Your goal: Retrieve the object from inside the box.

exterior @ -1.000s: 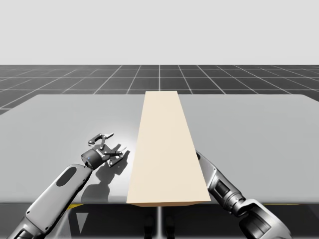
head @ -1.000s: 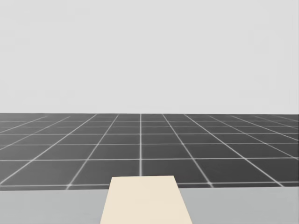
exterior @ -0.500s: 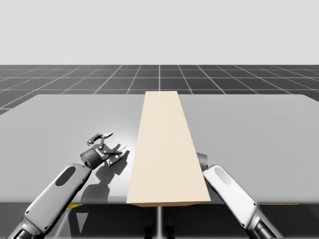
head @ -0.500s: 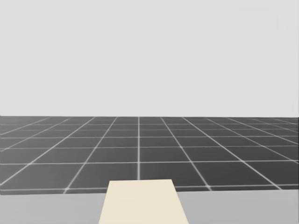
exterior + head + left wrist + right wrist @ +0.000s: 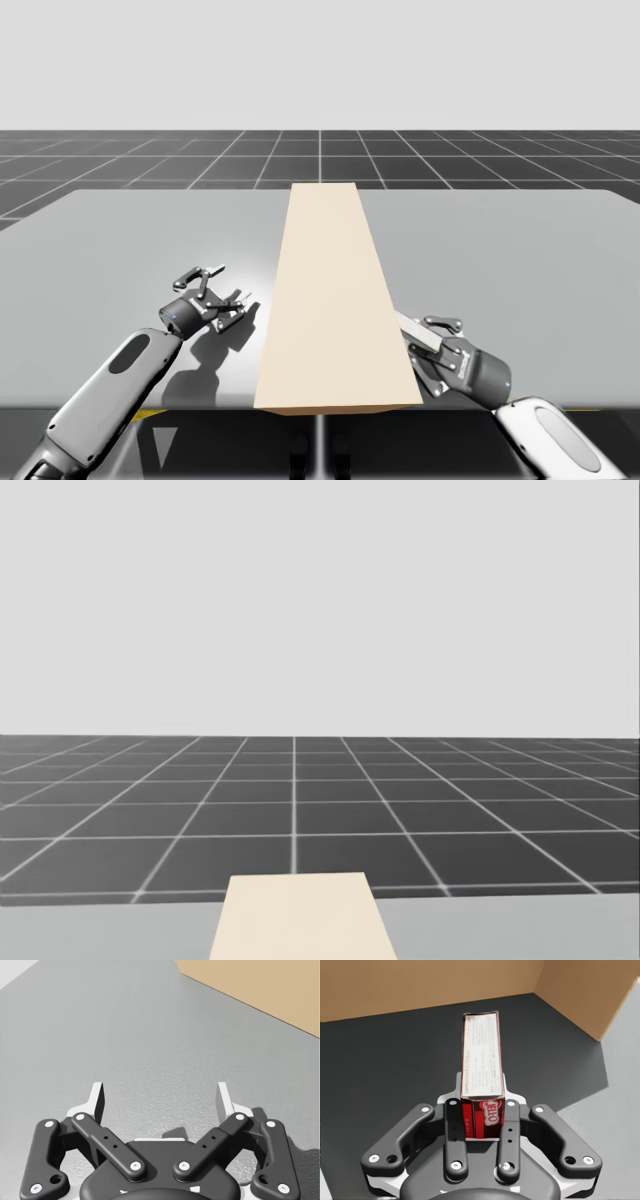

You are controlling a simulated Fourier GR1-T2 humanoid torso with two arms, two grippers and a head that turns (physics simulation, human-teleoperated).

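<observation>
Sim test scene: bare grey table [image 5: 130, 240], dark grid floor [image 5: 300, 800], blank backdrop.

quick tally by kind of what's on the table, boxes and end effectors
large tan cardboard box: 1
small red rectangular carton: 1, gripped by the right end effector
end effectors: 2, counting the left end effector, open above the flat grey table
total: 4

big box [image 5: 335, 300]: pale tan outside, brown walls and dark grey bottom inside | small box [image 5: 481, 1055]: red, white side with tiny print | table [image 5: 150, 240]: grey | floor [image 5: 120, 160]: dark grey, white grid lines | left gripper [image 5: 160, 1100]: black and white
</observation>
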